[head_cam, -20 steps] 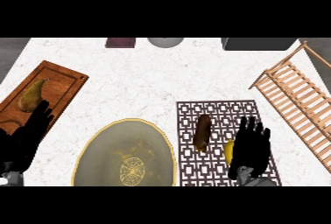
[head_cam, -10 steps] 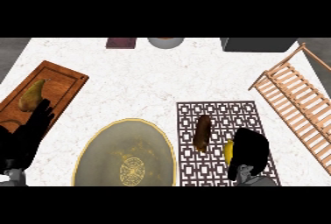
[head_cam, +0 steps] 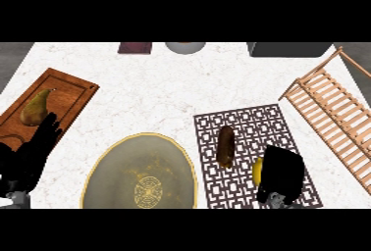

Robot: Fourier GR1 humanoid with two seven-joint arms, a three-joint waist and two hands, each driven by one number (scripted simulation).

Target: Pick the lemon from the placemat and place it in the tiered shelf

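Observation:
The yellow lemon [head_cam: 257, 166] lies on the patterned placemat [head_cam: 246, 122] at lower right, mostly hidden; only its left edge shows. My right hand [head_cam: 281, 172] covers it with fingers curled down round it. A brown oblong item [head_cam: 226, 145] lies on the placemat just left of the lemon. The wooden tiered shelf [head_cam: 330, 115] stands along the right edge, apart from the hand. My left hand [head_cam: 29, 154] rests open at the lower left, fingers up, over the corner of the wooden tray.
A wooden tray [head_cam: 62, 98] at left holds a pear [head_cam: 35, 108]. A large round gold-rimmed plate [head_cam: 141, 174] sits in the lower middle. At the back stand a dark red item [head_cam: 135, 47], a grey bowl [head_cam: 185, 47] and a dark box [head_cam: 290, 49].
My right hand's fingers, straight and spread one second ago, have curled down over the lemon. The left hand has not moved.

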